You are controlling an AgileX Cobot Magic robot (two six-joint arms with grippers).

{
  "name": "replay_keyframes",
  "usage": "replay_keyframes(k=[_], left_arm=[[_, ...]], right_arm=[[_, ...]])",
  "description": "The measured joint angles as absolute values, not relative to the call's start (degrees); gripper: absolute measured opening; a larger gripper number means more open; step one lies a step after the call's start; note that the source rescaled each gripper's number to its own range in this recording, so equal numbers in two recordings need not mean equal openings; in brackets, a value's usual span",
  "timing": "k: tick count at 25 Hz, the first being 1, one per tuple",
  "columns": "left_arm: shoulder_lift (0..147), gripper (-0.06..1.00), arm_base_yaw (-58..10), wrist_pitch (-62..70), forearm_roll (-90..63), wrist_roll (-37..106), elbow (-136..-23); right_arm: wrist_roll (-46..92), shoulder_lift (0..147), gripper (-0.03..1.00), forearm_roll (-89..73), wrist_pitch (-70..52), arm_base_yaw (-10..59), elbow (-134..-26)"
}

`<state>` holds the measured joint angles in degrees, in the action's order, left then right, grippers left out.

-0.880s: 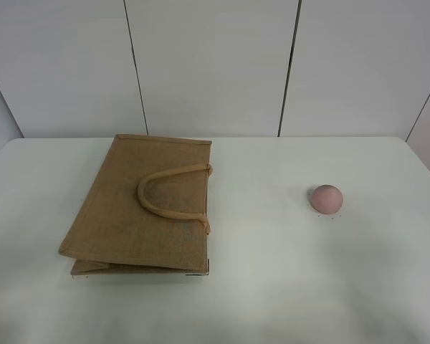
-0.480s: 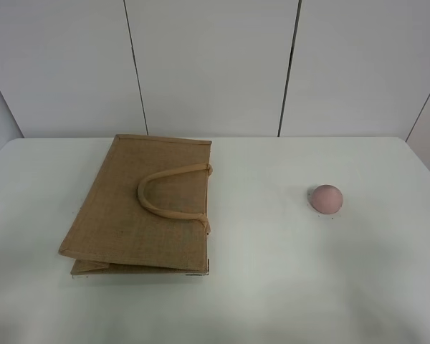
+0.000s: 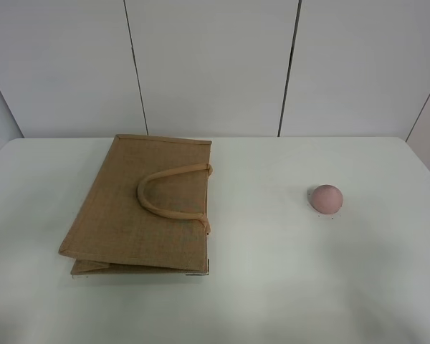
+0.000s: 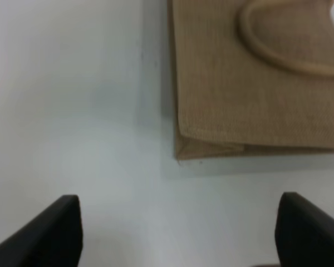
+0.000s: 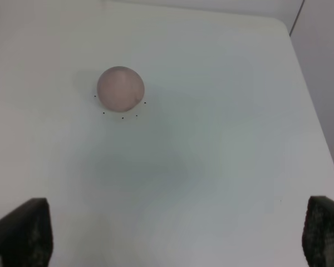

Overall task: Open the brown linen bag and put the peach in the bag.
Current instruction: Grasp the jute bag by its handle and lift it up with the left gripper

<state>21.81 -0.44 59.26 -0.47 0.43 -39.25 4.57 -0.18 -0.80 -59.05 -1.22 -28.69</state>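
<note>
The brown linen bag [image 3: 140, 208] lies flat and folded on the left half of the white table, one beige loop handle [image 3: 173, 193] resting on top. Its near corner [image 4: 250, 105] fills the upper right of the left wrist view, ahead of my left gripper [image 4: 181, 228], which is open with nothing between its black fingers [image 4: 55, 231]. The peach [image 3: 325, 198] sits alone on the right half of the table. It shows in the right wrist view [image 5: 120, 88] well ahead of my right gripper [image 5: 175, 239], also open and empty. Neither arm appears in the exterior high view.
The white table [image 3: 272, 287] ends at a straight right edge [image 5: 309, 111]. Pale wall panels with dark seams [image 3: 288, 72] stand behind it. Small black dots [image 5: 122, 117] mark the table around the peach.
</note>
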Motion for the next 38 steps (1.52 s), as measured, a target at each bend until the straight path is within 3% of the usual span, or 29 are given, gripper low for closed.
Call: replay_keyframes(k=[10,17,24,38], left_arm=[[66.5,1.0,-0.4,58.5,-0.5,0.9,-60.5],[89.8,1.0,-0.4,58.3,-0.5,1.1,-78.0],[104.3,1.0,-1.8,58.2,-0.6,-2.1,-89.6],[119.4,1.0,-17.3,57.9,-1.3,-10.4,-98.7]], right_arm=[[4.6,-0.2,1.0,-0.8,-59.0,-1.2,-28.7],[4.6,-0.2,1.0,-0.8,-59.0,-1.2,-28.7],[4.6,-0.2,1.0,-0.8,-59.0,-1.2,-28.7],[4.4,-0.2,1.0,-0.8,-59.0,-1.2,-28.7]])
